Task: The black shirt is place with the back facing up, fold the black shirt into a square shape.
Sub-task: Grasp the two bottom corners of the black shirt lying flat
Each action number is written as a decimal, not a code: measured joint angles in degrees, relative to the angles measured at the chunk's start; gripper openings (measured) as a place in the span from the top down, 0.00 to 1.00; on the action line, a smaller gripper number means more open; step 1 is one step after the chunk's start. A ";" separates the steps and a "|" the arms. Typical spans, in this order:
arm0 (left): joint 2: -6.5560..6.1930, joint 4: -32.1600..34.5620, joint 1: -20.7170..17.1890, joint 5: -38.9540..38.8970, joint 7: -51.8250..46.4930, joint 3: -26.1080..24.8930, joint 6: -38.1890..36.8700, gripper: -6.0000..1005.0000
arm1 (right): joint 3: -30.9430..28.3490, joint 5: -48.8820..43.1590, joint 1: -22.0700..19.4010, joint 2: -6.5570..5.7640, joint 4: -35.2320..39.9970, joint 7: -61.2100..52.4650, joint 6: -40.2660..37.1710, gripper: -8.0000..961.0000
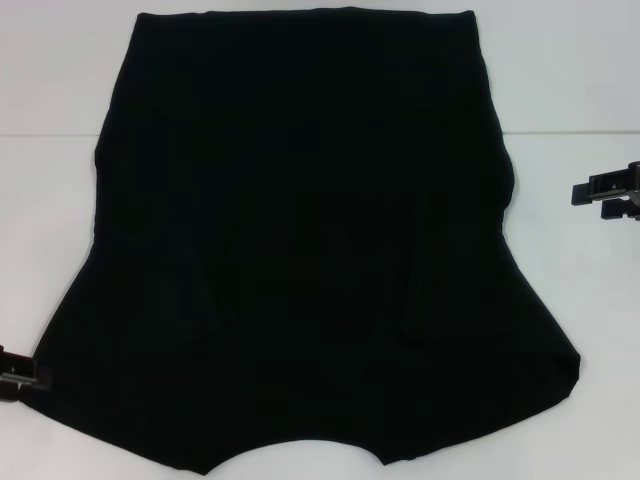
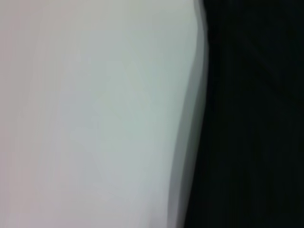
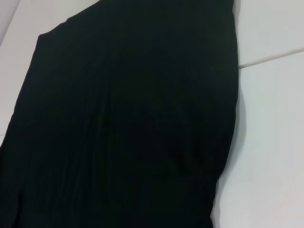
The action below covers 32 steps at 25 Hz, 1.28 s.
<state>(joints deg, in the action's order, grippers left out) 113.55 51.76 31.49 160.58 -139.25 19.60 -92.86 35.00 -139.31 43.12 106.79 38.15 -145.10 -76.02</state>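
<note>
The black shirt [image 1: 300, 250] lies spread flat on the white table [image 1: 60, 80], plain side up, with its straight hem at the far side and both sleeves flaring out toward me. Its edge fills one side of the left wrist view [image 2: 251, 118], and its body fills most of the right wrist view [image 3: 123, 128]. My left gripper [image 1: 15, 375] sits low at the near left, right at the tip of the left sleeve. My right gripper [image 1: 600, 197] hovers over bare table to the right of the shirt, fingers apart and holding nothing.
A thin seam [image 3: 270, 57] runs across the white table top. Bare table [image 1: 590, 100] shows on both sides of the shirt and beyond its hem.
</note>
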 joint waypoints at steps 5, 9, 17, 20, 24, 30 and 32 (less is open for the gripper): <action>0.01 -0.49 -0.03 0.02 -0.04 0.00 0.23 0.50 | -0.03 0.00 -0.09 -0.01 -0.09 0.05 0.00 0.38; 0.01 -1.52 0.20 0.05 0.22 0.00 0.35 0.51 | -0.03 0.00 -0.18 -0.01 -0.21 0.07 -0.03 0.38; 0.16 -2.95 1.53 0.08 0.38 0.00 0.82 0.53 | -0.03 0.00 -0.28 -0.01 -0.20 0.40 -0.20 0.38; 0.18 -3.69 2.21 0.01 0.42 0.00 1.09 0.54 | -0.03 0.00 -0.42 -0.01 -0.21 0.70 -0.30 0.38; 0.18 -4.26 3.03 -0.08 0.26 0.00 1.83 0.55 | -0.51 0.01 -0.55 -0.01 -0.20 0.84 -0.80 0.38; 0.18 -4.18 3.39 -0.09 -0.02 -0.08 2.22 0.56 | -1.66 1.18 -1.07 -0.10 0.02 1.79 -2.39 0.38; 0.11 -4.02 3.30 -0.31 -0.03 -0.25 2.18 0.57 | -1.68 1.24 -1.27 -0.19 0.05 2.07 -2.80 0.38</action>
<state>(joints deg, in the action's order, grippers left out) 113.66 47.74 34.79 160.26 -139.28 19.35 -90.68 33.32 -138.07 41.85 106.60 38.19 -143.03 -78.82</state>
